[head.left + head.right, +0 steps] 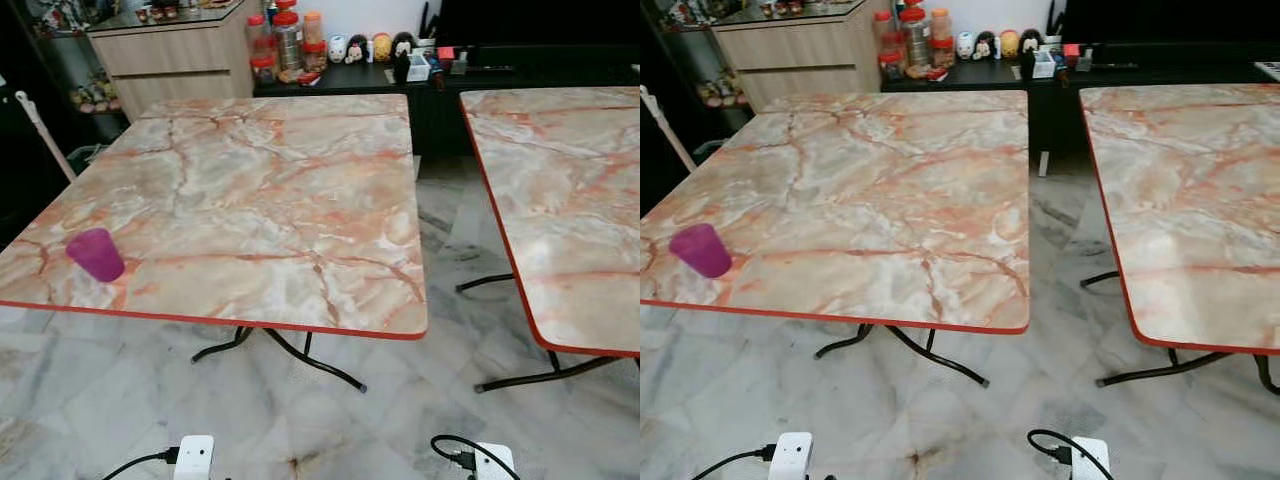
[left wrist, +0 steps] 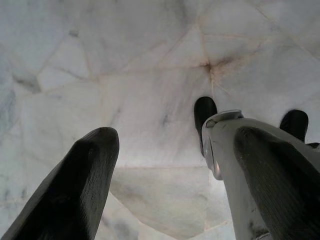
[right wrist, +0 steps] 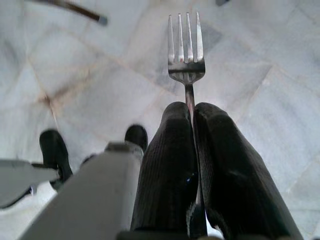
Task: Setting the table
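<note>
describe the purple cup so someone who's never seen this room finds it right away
Two marble-patterned tables with red edging stand side by side; take the left table. At its near left corner, close to the front edge, stands the purple cup. It is the only object on either tabletop.

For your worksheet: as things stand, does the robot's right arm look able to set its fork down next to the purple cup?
Probably not yet. The right gripper hangs low over the floor, shut on the fork. The purple cup stands near the table's front left corner, across the robot's body, so a step left seems needed.
</note>
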`<state>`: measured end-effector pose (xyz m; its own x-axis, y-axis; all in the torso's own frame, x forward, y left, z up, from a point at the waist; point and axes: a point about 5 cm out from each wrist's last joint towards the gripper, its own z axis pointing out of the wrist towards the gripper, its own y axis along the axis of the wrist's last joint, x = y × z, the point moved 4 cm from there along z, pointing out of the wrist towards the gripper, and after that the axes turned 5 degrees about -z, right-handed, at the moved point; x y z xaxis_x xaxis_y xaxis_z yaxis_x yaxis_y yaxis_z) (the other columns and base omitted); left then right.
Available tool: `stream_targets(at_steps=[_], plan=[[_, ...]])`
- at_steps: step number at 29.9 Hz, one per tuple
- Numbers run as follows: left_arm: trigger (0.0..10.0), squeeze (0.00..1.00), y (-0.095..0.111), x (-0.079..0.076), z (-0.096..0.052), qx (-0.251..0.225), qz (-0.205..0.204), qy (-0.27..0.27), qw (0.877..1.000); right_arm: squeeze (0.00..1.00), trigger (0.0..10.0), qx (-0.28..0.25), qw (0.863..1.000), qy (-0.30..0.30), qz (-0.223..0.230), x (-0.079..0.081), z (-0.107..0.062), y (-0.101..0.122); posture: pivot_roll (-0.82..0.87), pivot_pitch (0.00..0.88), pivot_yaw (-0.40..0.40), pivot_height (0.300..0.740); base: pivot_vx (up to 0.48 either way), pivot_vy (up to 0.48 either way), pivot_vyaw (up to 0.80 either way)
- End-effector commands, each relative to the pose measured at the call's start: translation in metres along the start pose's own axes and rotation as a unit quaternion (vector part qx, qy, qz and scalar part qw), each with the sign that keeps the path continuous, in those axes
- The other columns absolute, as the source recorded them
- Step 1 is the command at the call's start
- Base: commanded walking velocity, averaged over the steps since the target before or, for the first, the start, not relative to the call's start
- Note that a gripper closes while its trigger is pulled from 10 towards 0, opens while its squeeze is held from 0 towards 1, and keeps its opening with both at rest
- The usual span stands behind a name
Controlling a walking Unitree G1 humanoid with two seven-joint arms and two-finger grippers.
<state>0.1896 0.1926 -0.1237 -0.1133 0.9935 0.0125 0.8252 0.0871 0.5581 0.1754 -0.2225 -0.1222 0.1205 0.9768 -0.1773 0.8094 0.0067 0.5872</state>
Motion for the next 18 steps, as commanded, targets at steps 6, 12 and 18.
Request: stream_targets(at_steps=[6,12,18], plan=[[10.0,0.00,-0.007,0.004,-0.001,0.013,0.007,0.007,1.000,0.00,10.0,-0.020,1.000,0.007,0.000,0.005,0.003,0.016,0.01,0.042,0.076,0.740,0.000,-0.253,0.00],[10.0,0.00,-0.014,0.007,-0.003,0.019,0.005,0.009,1.000,0.00,10.0,-0.053,0.998,0.022,-0.002,0.011,0.005,0.037,0.00,0.046,0.083,0.740,0.000,-0.252,0.00],[10.0,0.00,-0.015,0.009,-0.003,0.020,0.007,0.010,1.000,0.00,10.0,-0.060,0.998,0.029,-0.002,0.014,0.006,0.042,0.00,0.033,0.088,0.740,0.000,-0.251,0.00]])
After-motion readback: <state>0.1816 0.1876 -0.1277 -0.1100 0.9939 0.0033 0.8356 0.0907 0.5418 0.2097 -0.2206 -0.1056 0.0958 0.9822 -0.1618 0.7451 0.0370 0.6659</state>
